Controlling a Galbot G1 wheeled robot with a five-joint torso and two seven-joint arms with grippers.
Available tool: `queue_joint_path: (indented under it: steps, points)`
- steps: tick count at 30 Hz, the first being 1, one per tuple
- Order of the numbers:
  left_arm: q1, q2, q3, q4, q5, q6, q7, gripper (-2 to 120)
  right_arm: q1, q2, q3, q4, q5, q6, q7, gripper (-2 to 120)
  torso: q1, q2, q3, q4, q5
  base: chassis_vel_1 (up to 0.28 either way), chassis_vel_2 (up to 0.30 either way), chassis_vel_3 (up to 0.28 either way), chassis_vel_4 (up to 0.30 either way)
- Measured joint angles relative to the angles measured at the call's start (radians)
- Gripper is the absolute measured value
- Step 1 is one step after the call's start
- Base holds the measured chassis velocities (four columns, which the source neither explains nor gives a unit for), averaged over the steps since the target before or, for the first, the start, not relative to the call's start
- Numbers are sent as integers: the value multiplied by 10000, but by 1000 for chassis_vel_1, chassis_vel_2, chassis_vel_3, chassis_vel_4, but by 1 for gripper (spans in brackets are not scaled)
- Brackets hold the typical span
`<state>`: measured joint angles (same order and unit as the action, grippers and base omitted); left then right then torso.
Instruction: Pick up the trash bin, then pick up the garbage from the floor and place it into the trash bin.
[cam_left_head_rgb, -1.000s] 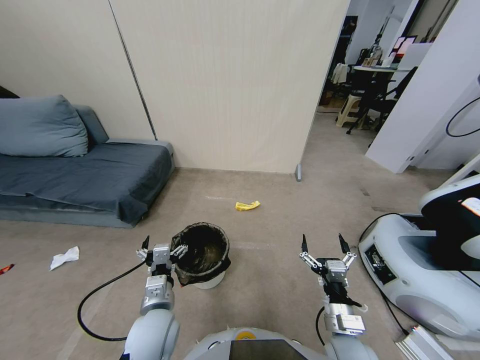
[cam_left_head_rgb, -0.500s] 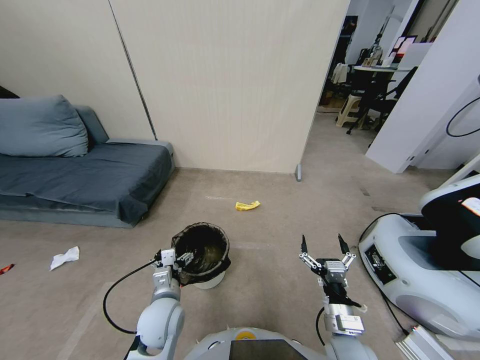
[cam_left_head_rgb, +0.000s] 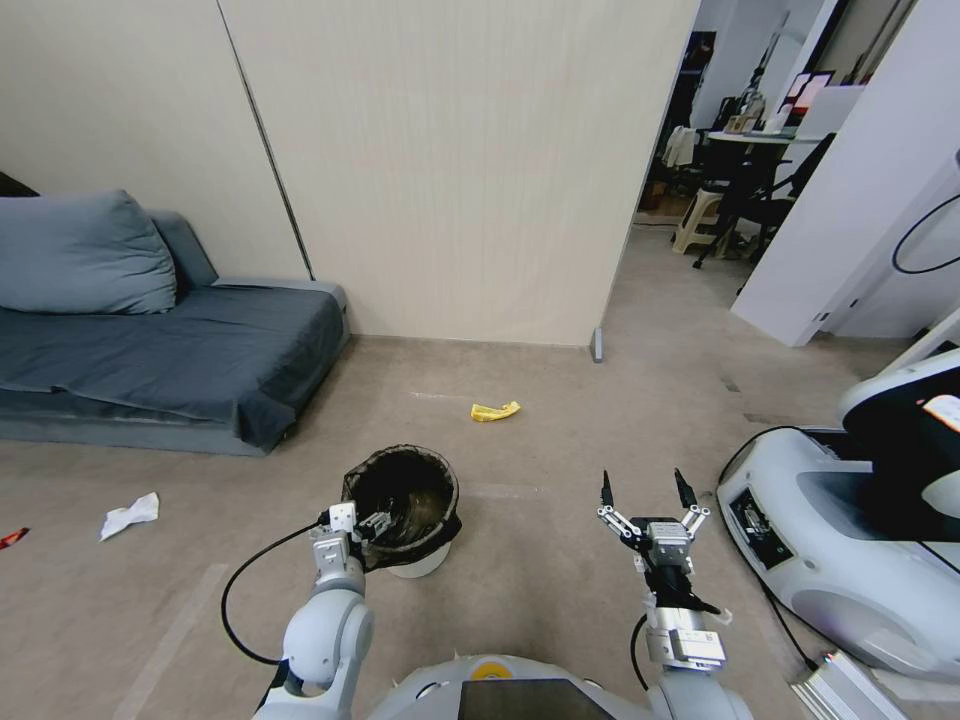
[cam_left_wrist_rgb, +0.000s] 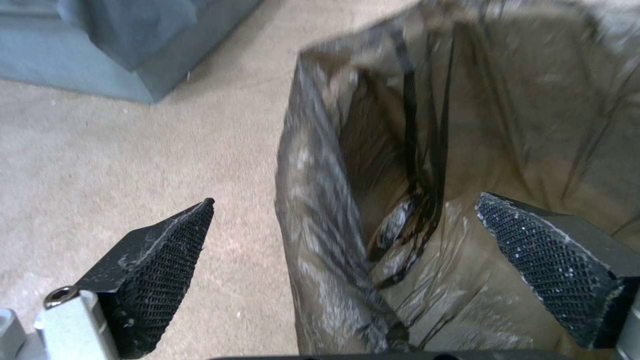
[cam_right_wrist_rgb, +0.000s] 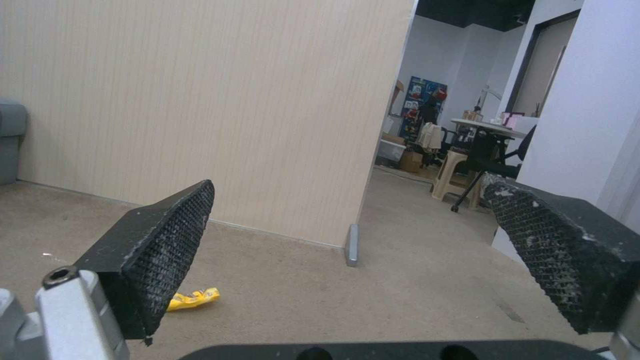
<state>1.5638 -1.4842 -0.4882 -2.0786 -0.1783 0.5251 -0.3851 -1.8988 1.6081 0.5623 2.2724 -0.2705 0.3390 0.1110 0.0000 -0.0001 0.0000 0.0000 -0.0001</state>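
Note:
The trash bin (cam_left_head_rgb: 420, 563) is small, round and white, with a black bag folded over its rim, and it stands on the floor (cam_left_head_rgb: 540, 440) just ahead of me. My left gripper (cam_left_head_rgb: 356, 521) is open at the bin's near-left rim. In the left wrist view the bag-covered rim (cam_left_wrist_rgb: 320, 225) runs between the fingers of the left gripper (cam_left_wrist_rgb: 344, 198), one finger outside over the floor and one inside the bin. My right gripper (cam_left_head_rgb: 643, 486) hangs open and empty to the right of the bin. The garbage lies scattered: a yellow scrap (cam_left_head_rgb: 495, 411) (cam_right_wrist_rgb: 193, 298) beyond the bin, a white tissue (cam_left_head_rgb: 128, 515) and a red wrapper (cam_left_head_rgb: 8, 538) far left.
A dark grey sofa (cam_left_head_rgb: 150, 350) fills the left side. A beige partition wall (cam_left_head_rgb: 450, 180) stands behind the yellow scrap, with a doorway to an office on its right. Another white robot base (cam_left_head_rgb: 850, 560) with cables sits close on my right.
My left gripper has swung from beside the bin's left side in toward the rim and dropped lower, so its fingers now straddle the rim. The right arm has hardly moved.

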Motion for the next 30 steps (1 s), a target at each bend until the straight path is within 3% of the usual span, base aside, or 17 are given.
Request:
queue_joint_path:
  steps: [9,12,15,22,24,28,30]
  points:
    - [-256,-57,-12,469,-614,207,-92,99,-4,0,-1,-23,-100,70,0,100,0,0,0,-1,1,0,0,0,0]
    - [-302,-79,-11,592,-841,269,-114,92,-5,0,-1,-39,-126,101,0,100,0,0,-1,0,2,0,0,0,0]
    - [-349,-107,46,652,-1451,468,-224,79,-16,0,-7,-55,-173,123,1,100,-1,1,-2,2,10,0,0,0,0]
    - [-363,-108,69,681,-1678,553,-332,57,-24,0,-42,-68,-207,122,17,100,-1,2,-3,4,7,0,0,0,0]
    - [-347,-104,74,674,-1696,563,-361,45,-20,0,-118,-68,-300,-1,264,100,-1,2,-2,2,3,0,0,0,0]
    - [-327,-103,88,656,-1698,581,-382,37,-19,0,-318,0,-385,-394,701,100,0,2,-1,1,-1,0,0,0,0]
    - [-312,-100,132,656,-1709,591,-386,25,-21,1,-473,75,-635,-717,1169,100,0,1,0,-1,-5,0,0,0,0]
